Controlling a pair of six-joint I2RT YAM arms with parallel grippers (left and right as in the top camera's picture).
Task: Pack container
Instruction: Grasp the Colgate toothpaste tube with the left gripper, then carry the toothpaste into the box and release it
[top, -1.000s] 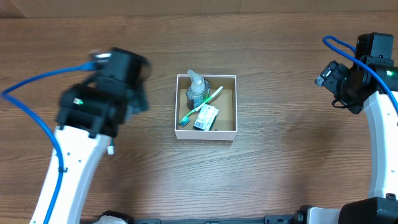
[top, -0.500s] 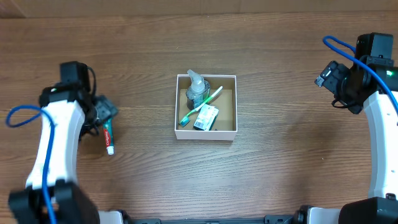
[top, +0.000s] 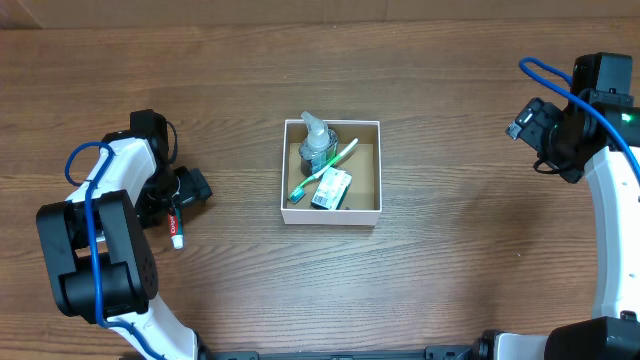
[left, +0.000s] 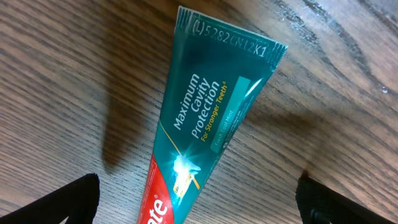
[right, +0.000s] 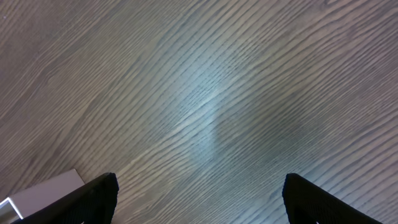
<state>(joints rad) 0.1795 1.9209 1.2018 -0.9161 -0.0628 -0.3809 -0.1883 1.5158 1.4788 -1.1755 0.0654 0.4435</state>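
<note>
The container (top: 367, 211), a small square white-walled box with a brown inside, sits mid-table. It holds a clear pump bottle (top: 316, 147), a green toothbrush (top: 326, 170) and a small packet (top: 331, 188). A teal and red toothpaste tube (left: 205, 130) lies flat on the table at the left, also in the overhead view (top: 175, 226). My left gripper (left: 198, 202) is open, low over the tube, a finger on each side of it. My right gripper (right: 199, 196) is open and empty over bare wood at the far right, seen from overhead (top: 540, 135).
The wooden table top (top: 450, 280) fills the view. A corner of the white box wall (right: 37, 193) shows at the bottom left of the right wrist view. Blue cables run from both arms.
The left arm has come down to sit low over the toothpaste tube. The right arm has not moved.
</note>
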